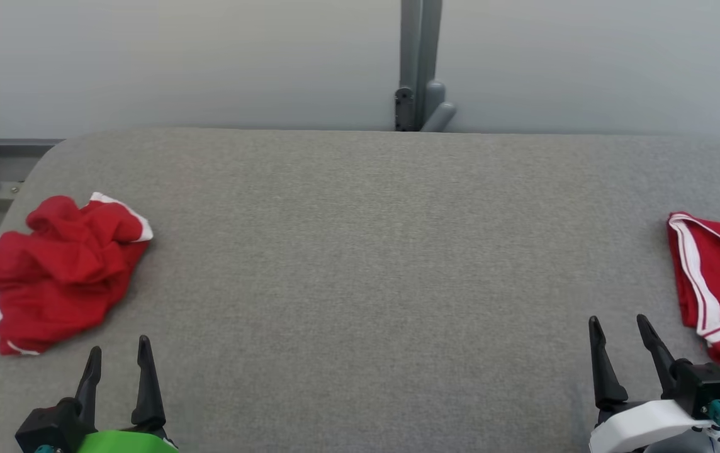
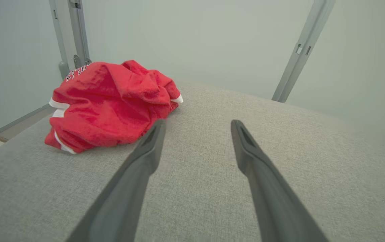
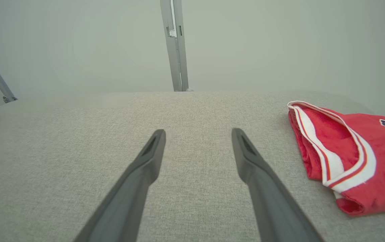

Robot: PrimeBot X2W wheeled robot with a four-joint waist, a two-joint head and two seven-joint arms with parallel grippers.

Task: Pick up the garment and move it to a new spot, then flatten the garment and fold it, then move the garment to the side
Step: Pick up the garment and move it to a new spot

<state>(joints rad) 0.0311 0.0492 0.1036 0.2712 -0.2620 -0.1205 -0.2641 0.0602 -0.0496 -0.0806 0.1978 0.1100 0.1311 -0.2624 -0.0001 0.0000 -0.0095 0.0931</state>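
The crumpled red garment (image 1: 51, 270) is lying in a heap by the left edge of the bench (image 1: 360, 251), not picked up yet. A folded red garment (image 1: 719, 283) is sitting at the right edge. The left gripper (image 1: 119, 344) and right gripper (image 1: 617, 318) are hanging wide open, holding nothing, so all the work looks left to do

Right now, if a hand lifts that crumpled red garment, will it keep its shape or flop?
Probably flop: the crumpled red garment lies in soft, loose folds, so it should sag and unfurl. It looks thin and light. Pushed across the grey fabric surface, it would likely bunch, not slide.
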